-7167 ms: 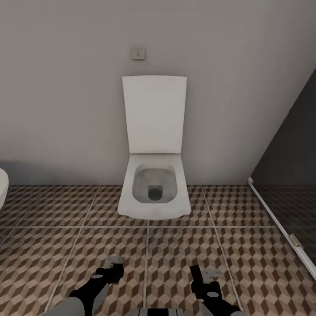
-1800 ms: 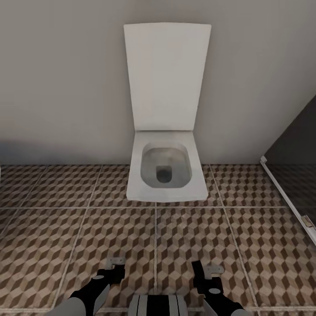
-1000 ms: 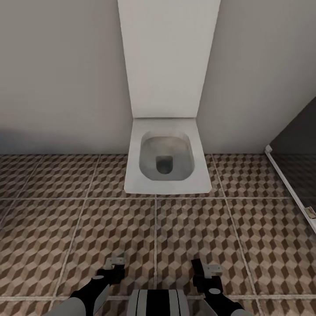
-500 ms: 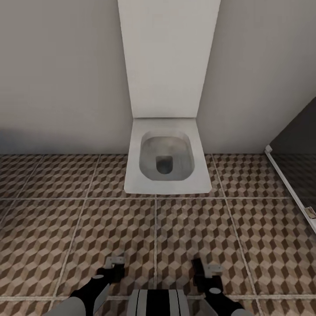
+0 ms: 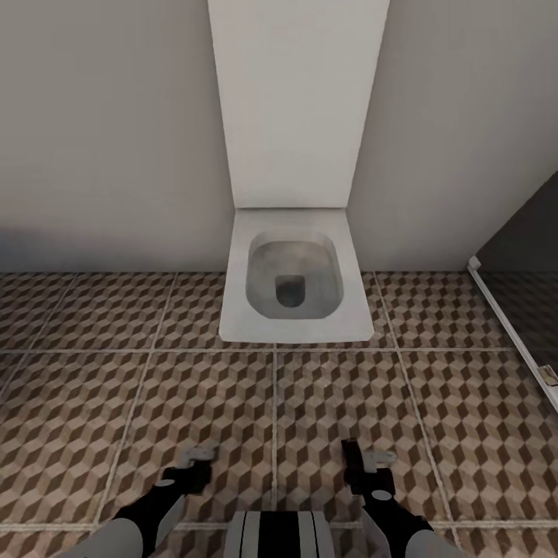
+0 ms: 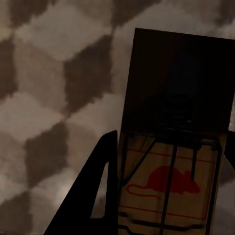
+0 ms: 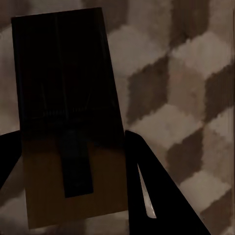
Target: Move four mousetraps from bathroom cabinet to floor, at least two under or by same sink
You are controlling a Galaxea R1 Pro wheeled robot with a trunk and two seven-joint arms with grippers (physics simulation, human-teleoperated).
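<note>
Two mousetraps are in hand. In the left wrist view, a tan mousetrap [image 6: 171, 188] with dark wire and a red mouse mark sits between the dark fingers of my left gripper [image 6: 169, 147], which is shut on it. The right wrist view shows my right gripper [image 7: 68, 142] shut on a second mousetrap [image 7: 63, 98], its board shadowed. In the head view both grippers hang low over the cube-patterned bathroom floor [image 5: 155, 403], the left gripper [image 5: 195, 459] and the right gripper [image 5: 364, 463] a little apart. The cabinet, the sink and the other mousetraps are out of view.
A white toilet [image 5: 294, 287] with its lid up stands against the grey wall straight ahead. A dark glass panel with a white frame [image 5: 508, 318] runs along the right side. Tiled floor lies between me and the toilet.
Over seven seconds the view closed in on the toilet, then held still. In the last half second my left arm shifted slightly left and forward; the right gripper moved forward too.
</note>
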